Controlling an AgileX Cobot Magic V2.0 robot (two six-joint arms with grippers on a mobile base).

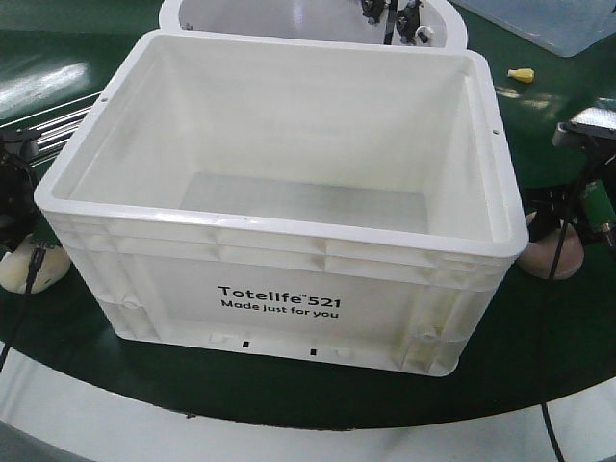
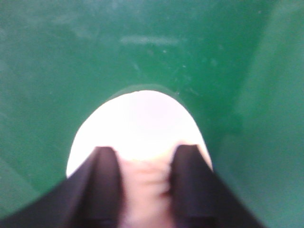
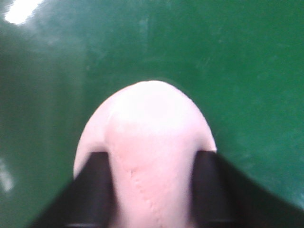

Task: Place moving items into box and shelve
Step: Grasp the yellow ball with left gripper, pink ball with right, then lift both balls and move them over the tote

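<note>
At the left side of the round dark green surface (image 1: 289, 399), close to its near edge, the left gripper (image 2: 145, 149) is down over a rounded, matte pale yellow-cream lump (image 1: 34, 269). The lump rests on the surface just beside the crate's left end. In the left wrist view its black fingers (image 2: 102, 183) straddle the pale yellow-cream lump, spread moderately wide. The lump fills the gap from one finger to the other, so the gripper has it clasped. The lump's long axis runs straight away from the wrist, with its broad rounded end pointing outward past the fingertips. That view is soft and overexposed.

In the middle stands the large white rectangular plastic crate (image 1: 279, 236), upright with its open mouth up. Its long axis runs left to right across the surface. The side printed "Totelife 521 Made just for you" faces the near edge. What shows of the inside holds nothing.

Behind the crate, at the far edge, a white curved panel (image 1: 221, 14) shows. To its right a tiny yellow piece (image 1: 521, 74) lies well apart from both lumps, with a translucent blue plastic bin (image 1: 549, 24) beyond it.

On the right side of the surface, just off the crate's right end, the right gripper (image 3: 152, 153) is over a rounded, matte dusty pinkish-brown lump (image 1: 556, 255). This lump also lies on the surface. Its black fingers (image 3: 92, 185) press against the two flanks of the dusty pinkish-brown lump, set wider than the left pair. The lump's long axis again points directly away from the wrist, domed end foremost.
</note>
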